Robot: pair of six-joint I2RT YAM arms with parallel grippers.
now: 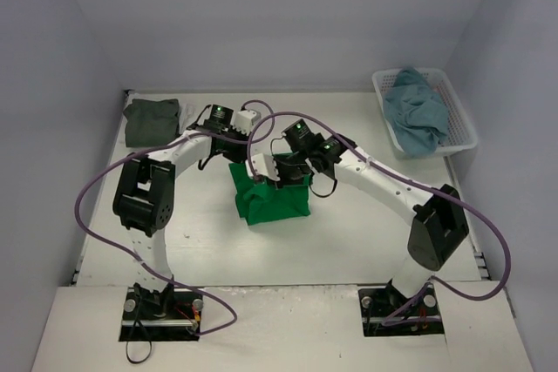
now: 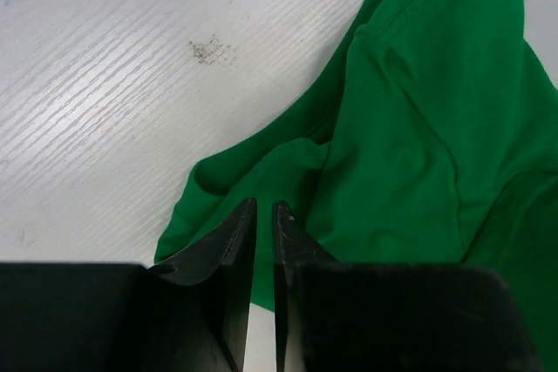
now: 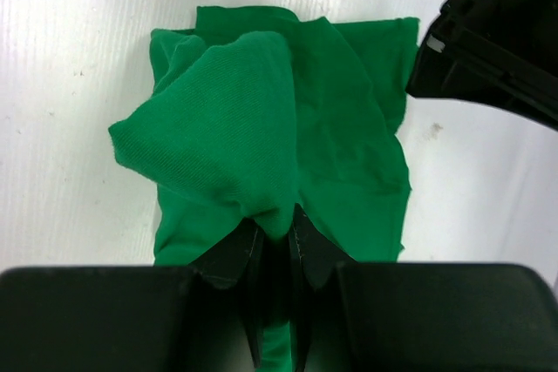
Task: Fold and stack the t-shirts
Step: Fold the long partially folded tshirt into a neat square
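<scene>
Green t-shirt (image 1: 270,199) is lying mid-surface (image 2: 105,84) between both arms; my right hand (image 3: 277,224) is clamping a lifted fold, my left hand (image 2: 264,208) is shut and empty just over its edge, cloth running away rightward.

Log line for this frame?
phase: folding | left gripper: shut, empty, over green t-shirt edge | right gripper: shut on lifted fold | olive t-shirt: far left | blue t-shirt: in basket

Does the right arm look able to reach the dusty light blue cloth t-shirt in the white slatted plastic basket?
Probably yes: the light blue t-shirt lies uncovered in the open-topped basket on that arm's side. But the right gripper is shut on the bright green cloth t-shirt, which it must release first.
</scene>
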